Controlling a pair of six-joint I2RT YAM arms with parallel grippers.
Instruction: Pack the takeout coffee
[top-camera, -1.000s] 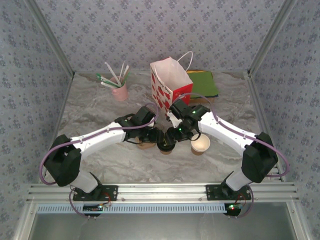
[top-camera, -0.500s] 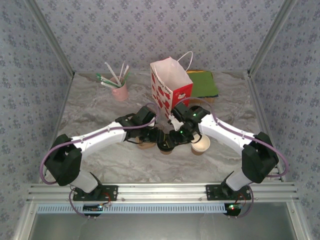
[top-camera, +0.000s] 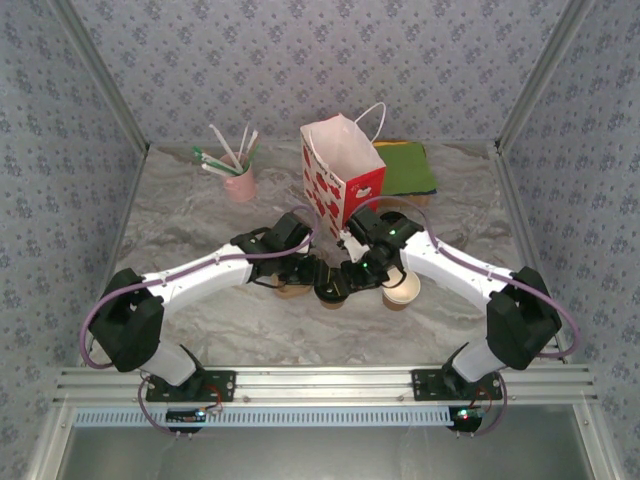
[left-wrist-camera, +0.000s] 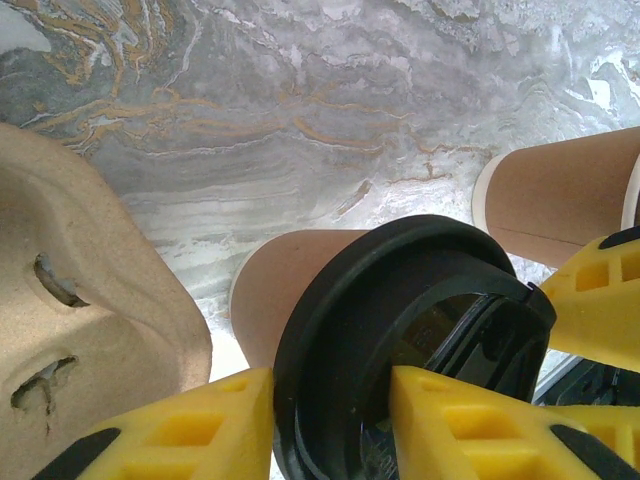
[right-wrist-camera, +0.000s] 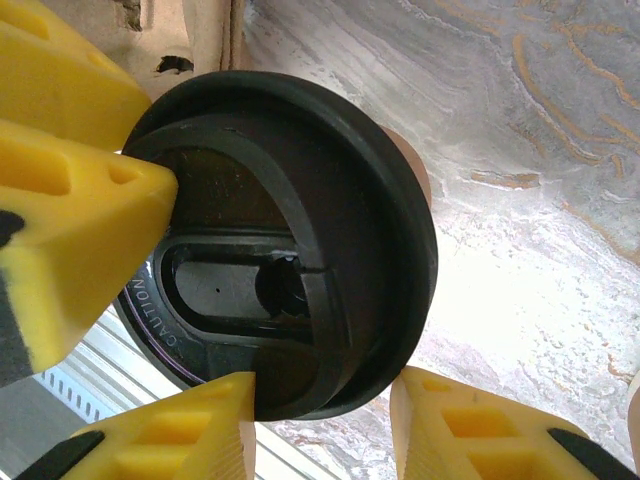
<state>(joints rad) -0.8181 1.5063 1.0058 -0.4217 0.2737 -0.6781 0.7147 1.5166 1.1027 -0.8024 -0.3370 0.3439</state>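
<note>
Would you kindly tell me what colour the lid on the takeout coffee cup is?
The lid is black; the right wrist view shows it best.

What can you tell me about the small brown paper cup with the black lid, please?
The small brown paper cup stands upright on the marbled table beside a lidless brown cup, capped by a round black plastic lid marked CAUTION. The left gripper pinches the lid's rim; the right gripper straddles the rim elsewhere.

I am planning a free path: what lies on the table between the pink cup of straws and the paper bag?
Nothing. In the top view, the marble table is bare between the pink cup and the paper bag.
</note>
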